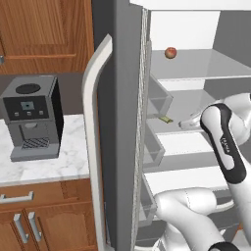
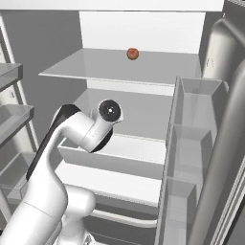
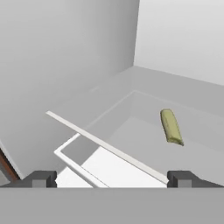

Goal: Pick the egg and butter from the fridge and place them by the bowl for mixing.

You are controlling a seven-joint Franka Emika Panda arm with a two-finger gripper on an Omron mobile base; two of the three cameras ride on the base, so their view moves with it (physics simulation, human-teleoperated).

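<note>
Hand (image 3: 111,179) spread wide and empty inside my open fridge (image 1: 128,98); butter (image 3: 171,127) lies ahead on its shelf, ungrasped. Both items, I judge, remain to fetch.

I see a dark grey coffee machine (image 1: 30,117) standing on the marble table (image 1: 54,164) | wooden cabinet (image 1: 46,34) on the wall above it | wooden cupboard doors (image 1: 46,215) with grey handles below the table | a red-orange round fruit (image 1: 170,53) alone on a shelf
</note>
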